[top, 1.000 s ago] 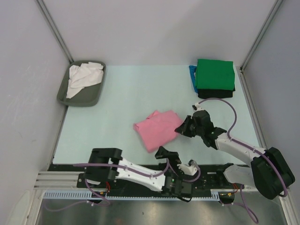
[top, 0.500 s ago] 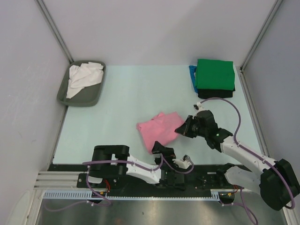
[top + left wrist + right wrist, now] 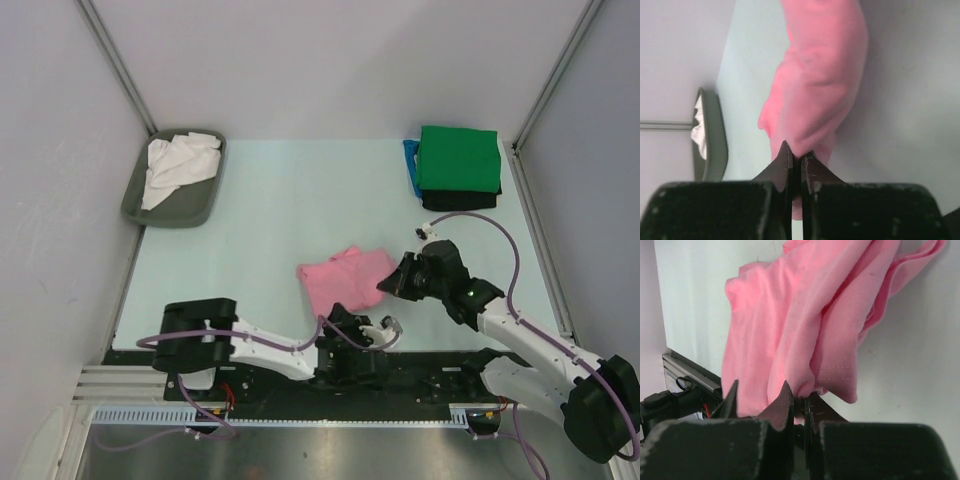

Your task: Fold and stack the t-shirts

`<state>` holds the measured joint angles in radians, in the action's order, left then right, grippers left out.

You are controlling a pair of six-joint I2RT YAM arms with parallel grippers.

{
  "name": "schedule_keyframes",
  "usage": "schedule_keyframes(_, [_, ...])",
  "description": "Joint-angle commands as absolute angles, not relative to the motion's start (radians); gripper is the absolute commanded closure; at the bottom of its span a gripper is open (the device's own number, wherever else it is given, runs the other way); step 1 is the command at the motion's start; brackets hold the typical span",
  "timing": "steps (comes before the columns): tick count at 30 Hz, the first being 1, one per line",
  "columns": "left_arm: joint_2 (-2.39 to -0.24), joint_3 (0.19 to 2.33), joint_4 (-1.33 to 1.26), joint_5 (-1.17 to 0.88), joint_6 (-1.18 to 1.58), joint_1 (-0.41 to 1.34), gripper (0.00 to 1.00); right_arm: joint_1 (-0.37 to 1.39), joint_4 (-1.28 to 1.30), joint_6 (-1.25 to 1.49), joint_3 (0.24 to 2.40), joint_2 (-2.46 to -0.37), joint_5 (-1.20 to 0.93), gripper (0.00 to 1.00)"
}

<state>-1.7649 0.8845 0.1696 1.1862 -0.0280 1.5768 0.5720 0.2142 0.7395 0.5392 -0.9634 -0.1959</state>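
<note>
At the near edge of the pale green surface [image 3: 270, 210], about midway along it, the left hand [image 3: 338, 320] is low, its two fingers pressed together on the near edge of the pink t-shirt [image 3: 345, 278]. The left wrist view shows pink cloth caught at the meeting fingertips and bulging away beyond them.

Just to the right and slightly farther in, the right hand [image 3: 395, 284] pinches the shirt's right side. In the right wrist view its fingers are closed on a stitched hem fold, with loose pink folds bunched above. The shirt is a crumpled, partly folded bundle held between the two hands, closer to the near edge than to the far one. How much of it rests on the surface cannot be told.

In the far right corner, well apart from the hands, the green t-shirt [image 3: 458, 158] lies folded on top of a stack. The black t-shirt [image 3: 455, 203] shows under its near edge and the blue t-shirt [image 3: 410, 166] peeks out at the left.

In the far left corner the grey tray [image 3: 135, 203] holds the white t-shirt [image 3: 175, 165], crumpled.
</note>
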Motion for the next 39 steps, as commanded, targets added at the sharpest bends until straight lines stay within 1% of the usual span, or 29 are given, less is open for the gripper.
schedule_keyframes(1, [-1.535, 0.884, 0.092, 1.112, -0.083, 1.575, 1.0, 0.589, 0.236, 0.715, 0.589, -0.913, -0.157, 0.92])
schedule_keyframes(2, [-1.501, 0.891, 0.1, 1.1, -0.083, 1.575, 1.0, 0.588, 0.245, 0.712, 0.6, -0.908, -0.144, 0.8])
schedule_keyframes(3, [-1.467, 0.896, 0.119, 1.085, -0.083, 1.574, 1.0, 0.586, 0.261, 0.695, 0.612, -0.899, -0.137, 0.65])
schedule_keyframes(4, [-1.403, 0.897, 0.123, 1.053, -0.09, 1.574, 1.0, 0.584, 0.308, 0.684, 0.65, -0.893, -0.124, 0.35])
schedule_keyframes(6, [-1.323, 0.91, 0.138, 1.023, -0.113, 1.574, 1.0, 0.574, 0.372, 0.673, 0.69, -0.865, -0.066, 0.06])
schedule_keyframes(7, [-1.304, 0.916, 0.147, 1.006, -0.121, 1.572, 1.0, 0.566, 0.435, 0.684, 0.704, -0.847, -0.026, 0.01])
schedule_keyframes(12, [-1.265, 0.923, 0.198, 1.005, -0.13, 1.571, 1.0, 0.48, 0.56, 0.785, 0.719, -0.724, -0.052, 0.0])
schedule_keyframes(15, [-1.282, 0.916, 0.218, 1.006, -0.101, 1.572, 1.0, 0.471, 0.583, 0.885, 0.698, -0.666, -0.1, 0.0])
schedule_keyframes(17, [-1.292, 0.901, 0.192, 1.006, -0.109, 1.572, 1.0, 0.472, 0.578, 0.891, 0.696, -0.624, -0.112, 0.0])
schedule_keyframes(20, [-1.331, 0.9, 0.141, 1.022, -0.152, 1.56, 1.0, 0.454, 0.578, 0.85, 0.71, -0.623, -0.078, 0.0])
schedule_keyframes(24, [-1.388, 0.951, 0.031, 0.983, -0.264, 1.468, 1.0, 0.413, 0.569, 0.807, 0.718, -0.684, -0.081, 0.0])
schedule_keyframes(26, [-1.429, 1.008, -0.055, 0.945, -0.337, 1.419, 1.0, 0.394, 0.56, 0.799, 0.719, -0.709, -0.081, 0.0])
schedule_keyframes(30, [-1.534, 1.165, -0.161, 0.856, -0.451, 1.249, 1.0, 0.376, 0.542, 0.779, 0.719, -0.724, -0.077, 0.0])
schedule_keyframes(31, [-1.563, 1.268, -0.158, 0.842, -0.465, 1.223, 1.0, 0.373, 0.54, 0.776, 0.718, -0.729, -0.074, 0.0])
schedule_keyframes(33, [-1.64, 1.369, -0.156, 0.81, -0.521, 1.168, 1.0, 0.367, 0.538, 0.772, 0.718, -0.727, -0.072, 0.0])
schedule_keyframes(34, [-1.658, 1.461, -0.152, 0.804, -0.54, 1.158, 1.0, 0.365, 0.537, 0.767, 0.719, -0.723, -0.071, 0.0])
schedule_keyframes(37, [-1.681, 1.563, -0.128, 0.775, -0.61, 1.157, 1.0, 0.362, 0.554, 0.752, 0.718, -0.683, -0.041, 0.0])
schedule_keyframes(39, [-1.648, 1.548, -0.111, 0.758, -0.609, 1.163, 1.0, 0.357, 0.575, 0.739, 0.718, -0.663, -0.022, 0.0])
